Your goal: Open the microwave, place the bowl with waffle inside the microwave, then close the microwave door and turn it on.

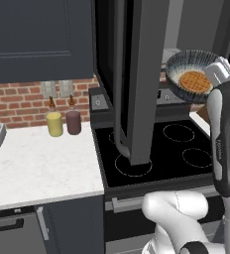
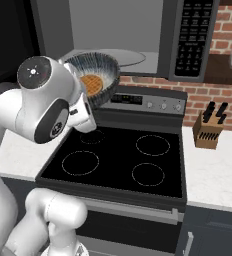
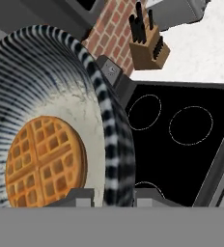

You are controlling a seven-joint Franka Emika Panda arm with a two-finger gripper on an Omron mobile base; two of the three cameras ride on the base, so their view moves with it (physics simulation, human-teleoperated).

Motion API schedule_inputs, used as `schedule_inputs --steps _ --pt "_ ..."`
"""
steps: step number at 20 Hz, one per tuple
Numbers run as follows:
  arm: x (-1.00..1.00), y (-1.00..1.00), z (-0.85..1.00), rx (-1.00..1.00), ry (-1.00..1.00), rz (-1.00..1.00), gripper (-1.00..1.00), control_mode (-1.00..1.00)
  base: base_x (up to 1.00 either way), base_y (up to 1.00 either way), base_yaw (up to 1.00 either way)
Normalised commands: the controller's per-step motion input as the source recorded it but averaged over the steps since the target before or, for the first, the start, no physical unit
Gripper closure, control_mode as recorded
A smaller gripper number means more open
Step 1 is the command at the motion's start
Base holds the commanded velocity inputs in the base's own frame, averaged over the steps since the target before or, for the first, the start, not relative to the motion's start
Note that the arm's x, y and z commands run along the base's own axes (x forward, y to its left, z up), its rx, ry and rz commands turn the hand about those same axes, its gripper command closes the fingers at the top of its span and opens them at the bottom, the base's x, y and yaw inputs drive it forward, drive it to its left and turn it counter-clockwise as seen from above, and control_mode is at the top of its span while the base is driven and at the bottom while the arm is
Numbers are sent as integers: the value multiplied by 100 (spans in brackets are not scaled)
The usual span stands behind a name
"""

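The microwave [image 2: 190, 35] stands open, showing its light grey interior and round glass plate [image 2: 134, 57]. Its door [image 1: 137, 74] is swung out over the stove, seen edge-on in the left base view. My gripper [image 3: 113, 198] is shut on the rim of the bowl [image 3: 111, 144], with one finger on each side of the rim. The bowl [image 2: 100, 67] hangs tilted in the air just in front of the microwave's opening, above the stove's back. The golden waffle [image 2: 92, 85] lies inside it [image 1: 196, 82]. My wrist and hand hide part of the bowl in the right base view.
A black stove [image 2: 118, 160] with ring burners lies below the bowl. A knife block [image 2: 208, 127] stands on the counter to the right. A yellow jar [image 1: 54, 124] and a maroon jar [image 1: 73, 122] stand by the brick wall on the left counter [image 1: 37, 168].
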Motion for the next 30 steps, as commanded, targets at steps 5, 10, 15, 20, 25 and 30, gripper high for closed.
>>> schedule_inputs --steps 5,10,15,20,25,30 --pt "-1 -2 69 9 -11 0 100 -100 0 0 0" --pt "6 0 36 8 -13 0 100 -100 0 0 0" --pt "51 0 15 11 0 0 100 -100 0 0 0" --pt "75 5 0 5 0 0 100 -100 0 0 0" --pt "73 17 0 1 -1 0 100 -100 0 0 0" --pt "68 33 0 0 5 9 100 -100 0 0 0"
